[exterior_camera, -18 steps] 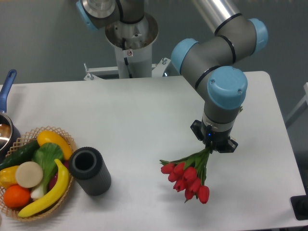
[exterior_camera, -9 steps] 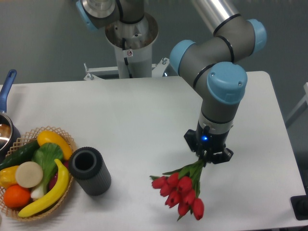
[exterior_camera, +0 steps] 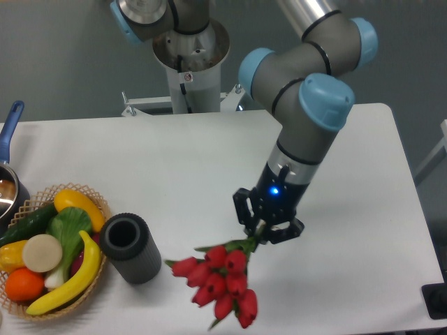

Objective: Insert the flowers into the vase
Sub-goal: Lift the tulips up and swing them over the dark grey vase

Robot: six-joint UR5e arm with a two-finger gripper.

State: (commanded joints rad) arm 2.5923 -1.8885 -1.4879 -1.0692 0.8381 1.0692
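Observation:
A bunch of red tulip flowers (exterior_camera: pixel 218 283) with green stems hangs blooms-down from my gripper (exterior_camera: pixel 263 231), which is shut on the stems. The blooms sit low over the table's front, tilted toward the left. The vase (exterior_camera: pixel 130 248), a short dark grey ribbed cylinder with an open round mouth, stands on the table at the lower left, beside the basket. The nearest bloom is a short way to the right of the vase and apart from it. My gripper is well to the vase's right and slightly farther back.
A wicker basket (exterior_camera: pixel 96 200) of fruit and vegetables touches the vase's left side. A pot with a blue handle (exterior_camera: pixel 10 125) sits at the far left edge. The robot base (exterior_camera: pixel 190 56) stands behind the white table (exterior_camera: pixel 174 153).
My gripper has carried the flowers leftward and nearer the front edge, from the right side of the table toward the vase. The bunch has swung so the blooms point more to the left.

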